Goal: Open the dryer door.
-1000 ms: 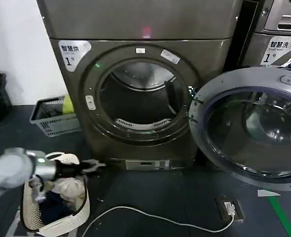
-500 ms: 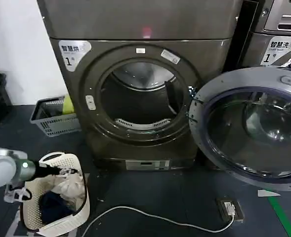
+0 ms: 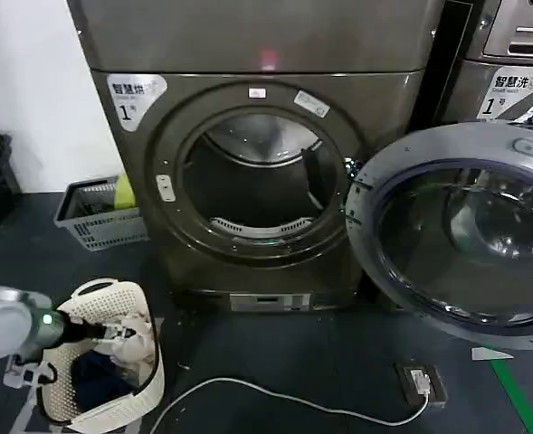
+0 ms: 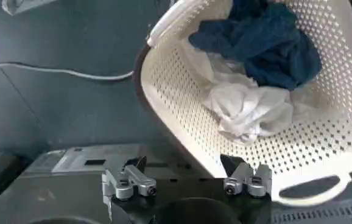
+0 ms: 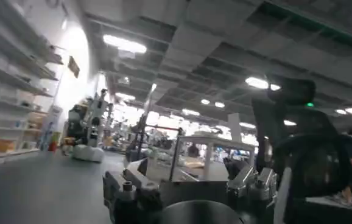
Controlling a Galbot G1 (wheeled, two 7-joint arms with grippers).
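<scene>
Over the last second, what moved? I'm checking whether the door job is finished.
The left end effector drew back from the floor in front of the dryer, toward the robot and down, to hang open over the white laundry basket. The dryer door stayed swung wide open; basket and clothes stayed put.

We are in a mock laundry corner set inside a large warehouse-like hall. Two front-loading machines (image 3: 257, 172) stand side by side, each bearing a numbered sticker (image 3: 135, 95) (as a launderette would have), with a white perforated laundry basket (image 3: 144, 384) of clothes and a grey crate (image 3: 94, 221) on the dark floor. Behind us are long shelving (image 5: 8, 79), strip lights (image 5: 124, 44) and an exposed ceiling.
</scene>
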